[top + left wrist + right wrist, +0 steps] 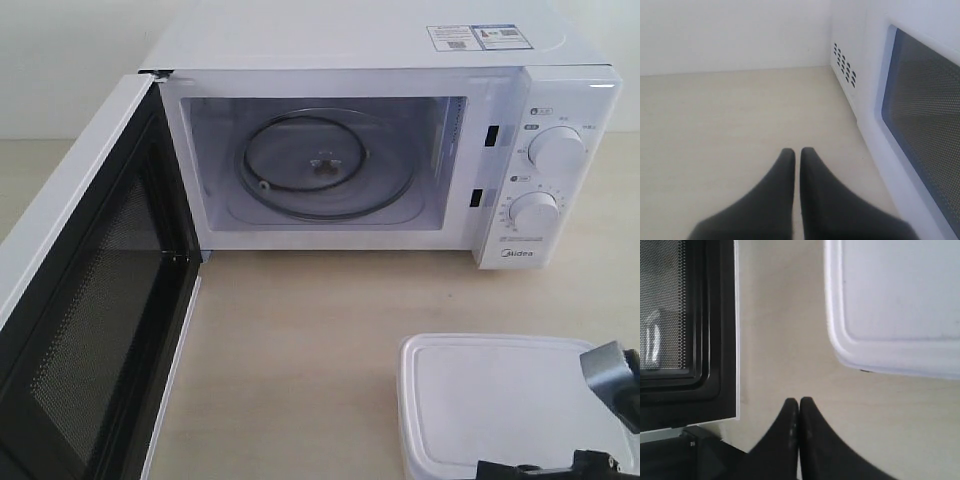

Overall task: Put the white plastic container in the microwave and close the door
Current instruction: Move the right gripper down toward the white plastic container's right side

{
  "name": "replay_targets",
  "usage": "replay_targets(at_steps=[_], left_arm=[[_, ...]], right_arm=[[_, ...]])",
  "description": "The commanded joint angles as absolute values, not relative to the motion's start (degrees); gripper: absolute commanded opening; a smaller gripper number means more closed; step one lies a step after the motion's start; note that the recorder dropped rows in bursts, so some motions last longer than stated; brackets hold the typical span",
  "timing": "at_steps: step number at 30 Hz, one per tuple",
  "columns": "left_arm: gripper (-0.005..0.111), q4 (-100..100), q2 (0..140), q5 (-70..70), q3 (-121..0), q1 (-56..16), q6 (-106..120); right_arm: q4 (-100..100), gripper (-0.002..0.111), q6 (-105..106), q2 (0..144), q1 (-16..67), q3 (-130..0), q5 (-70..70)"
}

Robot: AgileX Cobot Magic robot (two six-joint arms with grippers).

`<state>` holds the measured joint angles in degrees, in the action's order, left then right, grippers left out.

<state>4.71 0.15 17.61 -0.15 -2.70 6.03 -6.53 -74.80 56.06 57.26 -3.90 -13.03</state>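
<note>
Approach step: door (80,300) open, white plastic container (490,400) unheld on table (300,330); my left tool (797,155) and right tool (799,407) are pressed together, empty; next, the right must part to straddle it

A pale wooden table (300,350) meets a white wall (60,60).

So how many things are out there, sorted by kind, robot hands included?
microwave: 1
white plastic container: 1
grippers: 2 (left gripper, right gripper)
Total: 4
</note>
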Motion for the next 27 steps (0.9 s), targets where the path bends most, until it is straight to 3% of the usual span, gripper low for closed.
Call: replay_targets(at_steps=[1,12,17,21,27], left_arm=[[0.004,5.2,0.0,17.5,0.0,-2.5,5.6],[0.004,5.2,0.0,17.5,0.0,-2.5,5.6],[0.004,5.2,0.0,17.5,0.0,-2.5,5.6],[0.004,5.2,0.0,17.5,0.0,-2.5,5.6],[0.004,5.2,0.0,17.5,0.0,-2.5,5.6]], right_arm=[[-6.3,0.000,-73.1,56.0,57.1,-4.0,-16.2],[16.2,0.000,-48.5,56.0,57.1,-4.0,-40.0],[26.6,0.000,-61.0,56.0,57.1,-2.3,-39.0],[26.9,0.000,-71.3,56.0,57.1,0.0,-46.3],[24.6,0.000,-71.1,55.9,57.1,0.0,-36.4]])
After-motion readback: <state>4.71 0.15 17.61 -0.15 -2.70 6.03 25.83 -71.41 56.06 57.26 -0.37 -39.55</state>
